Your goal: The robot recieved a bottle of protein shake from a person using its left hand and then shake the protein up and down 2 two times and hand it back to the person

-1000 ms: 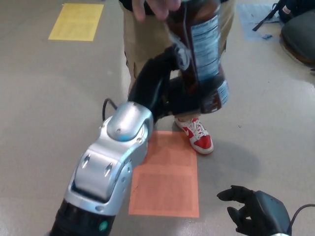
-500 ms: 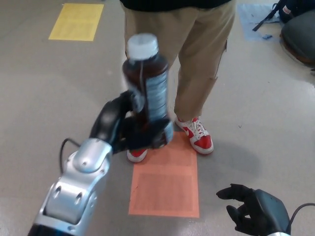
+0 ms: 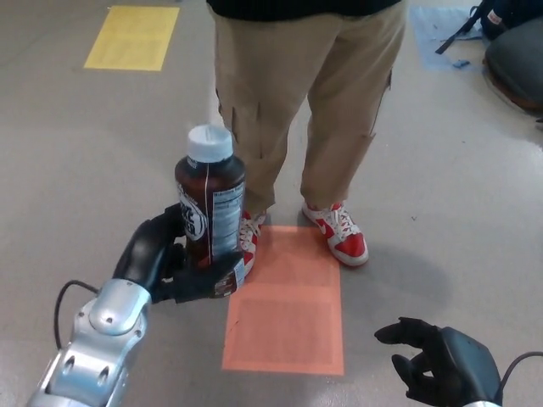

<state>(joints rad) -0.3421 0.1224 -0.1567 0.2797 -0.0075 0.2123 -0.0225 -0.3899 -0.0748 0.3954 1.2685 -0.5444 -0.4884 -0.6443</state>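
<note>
Dropping fast: left hand (image 3: 174,263) is gripping the bottle (image 3: 211,208) by its lower half, upright, now well below where it was a second ago, in front of the person's legs (image 3: 297,102). Looks like a shake downstroke. Right hand (image 3: 437,360) is idling low, fingers apart, holding nothing.

Dark brown protein shake bottle (image 3: 210,210), white-capped and labelled, stood upright, gripped near its base, above the floor.
</note>
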